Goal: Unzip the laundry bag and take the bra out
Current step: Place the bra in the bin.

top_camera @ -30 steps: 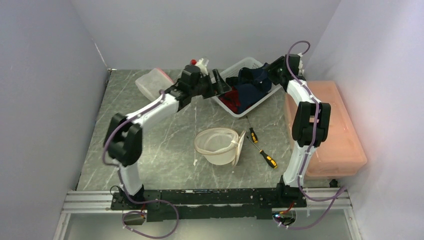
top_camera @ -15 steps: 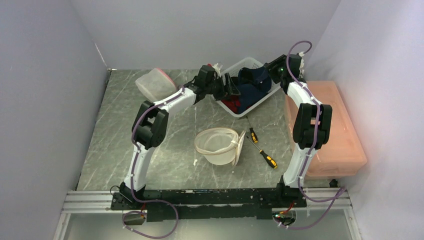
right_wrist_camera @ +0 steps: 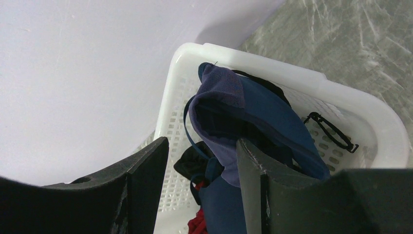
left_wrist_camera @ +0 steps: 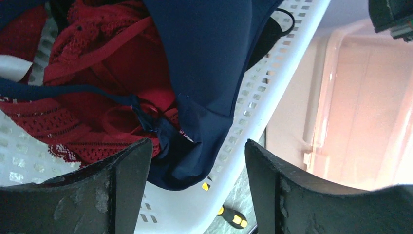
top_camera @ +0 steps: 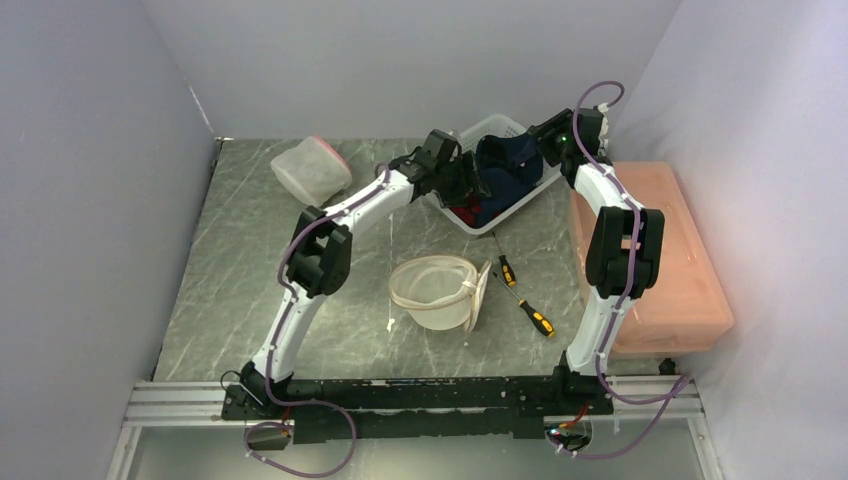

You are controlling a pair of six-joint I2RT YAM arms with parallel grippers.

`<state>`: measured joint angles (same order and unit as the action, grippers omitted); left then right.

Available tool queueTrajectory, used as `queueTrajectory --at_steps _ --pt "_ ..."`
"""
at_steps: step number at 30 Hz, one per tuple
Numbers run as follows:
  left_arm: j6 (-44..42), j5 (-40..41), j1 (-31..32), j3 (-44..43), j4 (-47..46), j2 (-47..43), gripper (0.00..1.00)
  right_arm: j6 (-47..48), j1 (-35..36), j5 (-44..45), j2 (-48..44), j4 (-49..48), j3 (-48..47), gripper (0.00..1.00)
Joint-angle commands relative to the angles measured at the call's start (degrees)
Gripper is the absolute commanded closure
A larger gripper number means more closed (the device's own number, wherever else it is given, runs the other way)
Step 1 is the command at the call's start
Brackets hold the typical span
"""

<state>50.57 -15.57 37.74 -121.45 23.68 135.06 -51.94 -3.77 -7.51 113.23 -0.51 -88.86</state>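
Red lace garment (left_wrist_camera: 92, 53) lies half hidden under the navy bra (left_wrist_camera: 209, 58).

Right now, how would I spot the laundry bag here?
Start at the white basket at the table's far edge, then come forward. The laundry bag lies mid-table beside two screwdrivers. It is the only round, cream mesh thing there.

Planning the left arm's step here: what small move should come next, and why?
Probably ease the left gripper down and close on the navy bra at its lower fold. The jaws stand open, and the wrist view shows that fold between them, lying inside the basket rim. The red lace lies off to one side, so a short drop should catch only the navy.
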Motion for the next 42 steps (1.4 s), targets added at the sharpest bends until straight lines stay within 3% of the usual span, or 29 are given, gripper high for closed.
queueTrajectory --at_steps 1,10,18,28,33,39,42 --pt "4.17 6.57 0.41 -6.32 10.07 2.44 0.26 1.06 -0.27 0.83 -1.34 -2.34 -1.82 0.43" --pt "6.39 7.79 0.50 -15.56 15.28 7.26 0.35 1.00 -0.22 0.65 -1.05 -2.12 -2.55 0.43" --pt "7.18 4.18 0.58 -16.51 11.43 8.88 0.46 0.97 -0.27 0.32 -0.81 -2.40 -2.50 0.43" --pt "7.42 0.97 1.38 -18.73 10.11 11.17 0.51 0.97 -0.27 0.06 -0.47 -2.72 -2.42 0.43" --pt "7.21 1.15 1.37 -18.39 9.57 10.72 0.67 0.87 -0.28 -0.64 -0.62 -3.02 -2.58 0.43" --pt "3.89 4.77 1.41 -14.29 7.97 4.39 0.95 1.32 0.07 -1.67 -1.45 -2.76 -3.93 0.42" --pt "1.77 7.04 1.37 -12.65 8.23 0.97 0.97 0.90 0.32 -2.48 -1.84 -2.16 -4.94 0.41"
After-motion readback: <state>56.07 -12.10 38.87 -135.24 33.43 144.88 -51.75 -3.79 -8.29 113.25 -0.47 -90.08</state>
